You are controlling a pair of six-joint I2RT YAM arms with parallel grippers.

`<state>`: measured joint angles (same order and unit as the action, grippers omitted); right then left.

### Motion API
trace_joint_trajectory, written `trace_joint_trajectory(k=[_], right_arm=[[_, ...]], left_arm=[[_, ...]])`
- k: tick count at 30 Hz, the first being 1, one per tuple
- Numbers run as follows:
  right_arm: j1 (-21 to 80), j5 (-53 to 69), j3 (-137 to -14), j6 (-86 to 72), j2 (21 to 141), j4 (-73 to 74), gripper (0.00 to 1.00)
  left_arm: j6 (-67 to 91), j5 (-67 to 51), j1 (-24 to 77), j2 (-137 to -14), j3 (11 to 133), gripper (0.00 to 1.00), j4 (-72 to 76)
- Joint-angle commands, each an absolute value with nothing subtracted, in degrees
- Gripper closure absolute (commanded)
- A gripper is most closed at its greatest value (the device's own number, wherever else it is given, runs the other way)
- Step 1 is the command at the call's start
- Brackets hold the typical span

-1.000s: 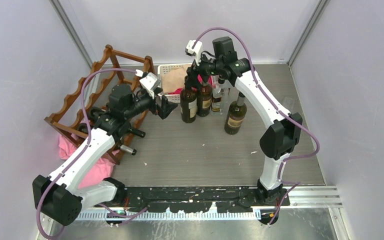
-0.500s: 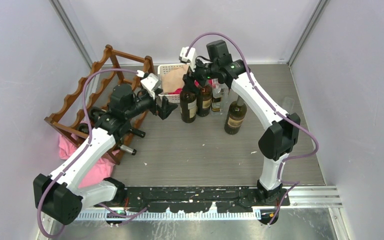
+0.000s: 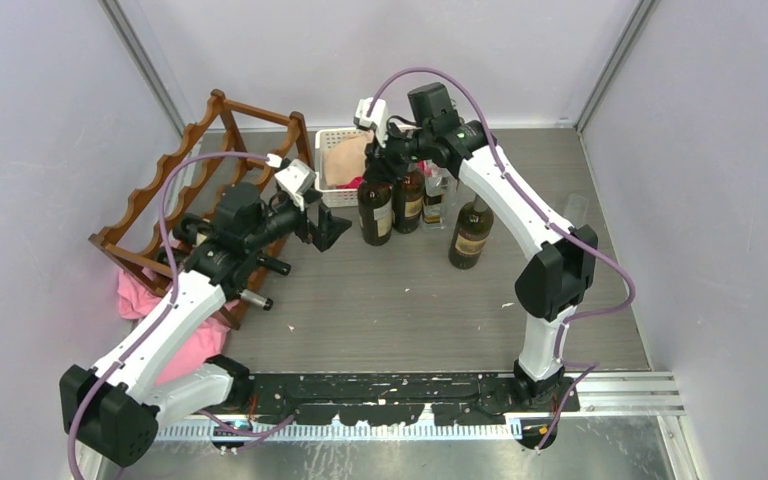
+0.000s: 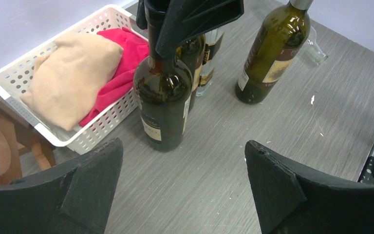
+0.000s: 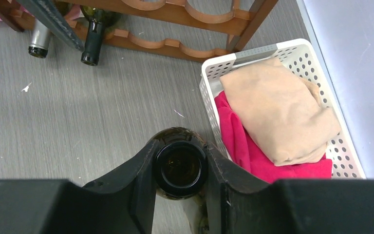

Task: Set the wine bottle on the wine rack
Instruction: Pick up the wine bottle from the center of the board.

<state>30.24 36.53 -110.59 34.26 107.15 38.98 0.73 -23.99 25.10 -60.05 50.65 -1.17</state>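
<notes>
A dark brown wine bottle stands upright next to the white basket. My right gripper is shut on its neck from above. In the right wrist view both fingers press the rim of the wine bottle, with the right gripper around its open mouth. The reddish-brown wine rack stands at the left, and two bottles lie low in it. My left gripper hovers open and empty just left of the held wine bottle, its fingers wide apart in the left gripper wrist view.
A white basket with beige and pink cloths sits behind the bottles. A brown bottle, a clear bottle and a green bottle stand close to the right. A small glass lies further right. A pink cloth lies under the rack.
My right gripper moved left over the leftmost bottle and shut on its neck. The left arm drew back slightly, its gripper still open.
</notes>
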Motion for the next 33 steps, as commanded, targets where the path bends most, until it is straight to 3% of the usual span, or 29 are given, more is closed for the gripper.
trace_joint_trajectory(k=[1, 10, 24, 33], right_arm=[[30.6, 39.0, -112.6, 28.5, 103.8, 33.8, 0.98], [30.0, 42.8, -106.6, 12.7, 94.3, 30.3, 0.99], [24.4, 45.9, -89.0, -3.6, 77.5, 22.6, 0.99], [21.0, 47.8, -84.7, -9.7, 72.7, 18.7, 0.99]], left_arm=[[2.6, -24.0, 25.0, -57.0, 49.5, 0.06, 0.4], [3.3, -29.2, 25.0, -54.5, 45.5, 0.05, 2.8], [20.2, -37.8, 25.5, -64.1, 39.1, 0.00, 31.8], [25.9, -48.2, 29.0, -71.9, 38.9, 0.01, 42.4]])
